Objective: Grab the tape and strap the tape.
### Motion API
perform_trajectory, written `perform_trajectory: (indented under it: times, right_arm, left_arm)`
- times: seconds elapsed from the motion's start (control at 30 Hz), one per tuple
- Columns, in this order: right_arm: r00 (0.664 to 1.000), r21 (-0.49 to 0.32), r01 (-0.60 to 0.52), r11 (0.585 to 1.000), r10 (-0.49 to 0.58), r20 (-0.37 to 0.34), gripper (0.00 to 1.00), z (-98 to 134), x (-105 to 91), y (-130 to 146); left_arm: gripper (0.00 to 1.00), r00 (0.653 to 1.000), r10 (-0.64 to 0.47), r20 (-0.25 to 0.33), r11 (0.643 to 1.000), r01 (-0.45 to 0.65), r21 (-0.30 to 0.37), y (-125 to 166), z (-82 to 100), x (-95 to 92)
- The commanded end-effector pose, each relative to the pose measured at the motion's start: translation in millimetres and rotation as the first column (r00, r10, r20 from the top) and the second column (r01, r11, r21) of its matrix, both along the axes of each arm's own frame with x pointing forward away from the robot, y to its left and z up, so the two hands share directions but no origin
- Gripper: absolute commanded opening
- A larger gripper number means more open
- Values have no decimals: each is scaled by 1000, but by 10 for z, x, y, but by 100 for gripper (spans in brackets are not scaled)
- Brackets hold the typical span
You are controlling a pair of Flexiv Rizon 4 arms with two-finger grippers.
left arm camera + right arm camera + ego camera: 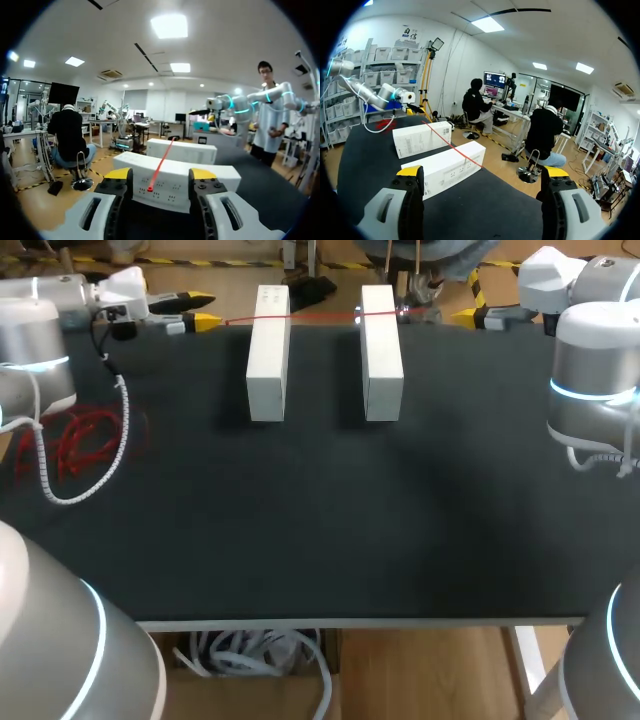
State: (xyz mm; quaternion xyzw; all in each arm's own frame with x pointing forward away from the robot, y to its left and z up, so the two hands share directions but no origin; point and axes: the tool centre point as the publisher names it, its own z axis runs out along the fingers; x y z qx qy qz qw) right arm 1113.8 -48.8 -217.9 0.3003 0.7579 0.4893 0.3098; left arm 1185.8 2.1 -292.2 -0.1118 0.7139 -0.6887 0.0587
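Red tape (325,316) stretches across two white boxes (268,352) beside the bench's (320,540) far edge. Left fingers (117,173) and right fingers (410,171), both spread and holding nothing, sit toward the far corners, apart from the boxes.

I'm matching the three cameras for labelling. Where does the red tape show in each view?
Head view: the red tape is stretched across the far ends of both white boxes.
Left wrist view: the tape lies ahead of the left gripper, running away over both boxes.
Right wrist view: the tape lies ahead of the right gripper, slanting across both boxes.
Shared landmark: the two white boxes.
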Motion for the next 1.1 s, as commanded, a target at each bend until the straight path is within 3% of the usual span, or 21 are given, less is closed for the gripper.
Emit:
perform_trajectory:
  times: [0.03, 0.13, 1.1]
  right_arm:
    - [1000, 0, -1, 1000, 1, -1, 100, 0, 2, -5]
    - [1000, 0, -1, 1000, 1, -1, 100, 0, 2, -5]
    - [1000, 0, -1, 1000, 1, -1, 100, 0, 2, -5]
  left_arm:
    - [46, 996, -85, -3, 996, 85, -16, -19, -76, 82]
    - [49, 996, -90, -5, 996, 90, -19, -41, -88, 87]
    - [38, 993, -107, -55, 994, 106, -17, -101, -401, 192]
